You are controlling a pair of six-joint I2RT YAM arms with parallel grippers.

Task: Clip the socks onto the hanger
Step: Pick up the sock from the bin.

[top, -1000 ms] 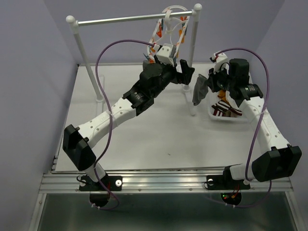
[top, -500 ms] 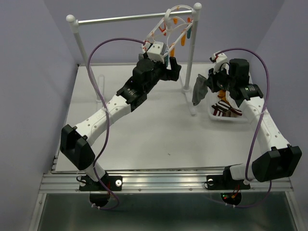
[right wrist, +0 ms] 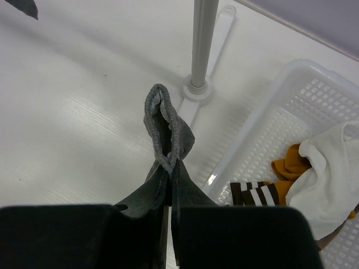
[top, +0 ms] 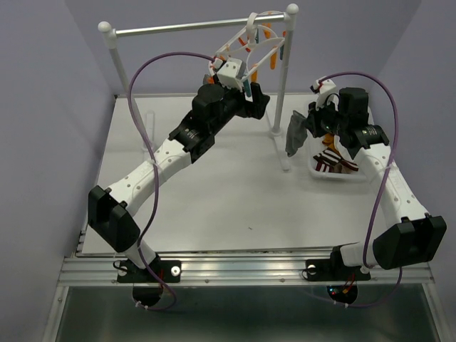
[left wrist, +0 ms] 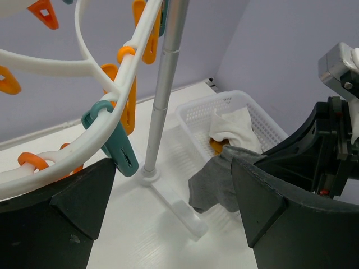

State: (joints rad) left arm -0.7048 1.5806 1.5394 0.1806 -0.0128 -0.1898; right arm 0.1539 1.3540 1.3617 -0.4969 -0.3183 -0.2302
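- Top view. Left claw (top: 254, 92) is raised at the far side of the table (top: 214, 192), just beneath the hanger (top: 251, 44). Its jaws are spread and nothing sits between them.
- The hanger hangs by its hook from the right end of the rail stand (top: 178, 28), tilted, with its clips dangling.
- Right claw (top: 303, 130) is up at the right, near the stand's right post, pinching a grey sock (top: 293, 137) that hangs limp below it.
- A white basket (top: 318, 173) stands on the table under the right arm. A brown striped sock (top: 330, 161) shows inside it.
- Left wrist view. The claw's two dark fingers (left wrist: 61, 218) stand wide apart with a bare gap between them.
- The hanger's white ring crosses the upper left, close above the left finger. A teal clip (left wrist: 115, 144) hangs from it and an orange clip (left wrist: 128, 103) sits just behind. I cannot tell whether finger and clip touch.
- Beyond the post, the grey sock dangles in front of the basket, which holds a white sock (left wrist: 235, 124) and a mustard sock (left wrist: 216, 146).
- Right wrist view. The claw's jaws are pressed together on the grey sock, whose cuff end loops up away from the fingers, clear of the table.
- The stand's post and foot lie just beyond it. The basket at right holds the white, mustard and striped socks.
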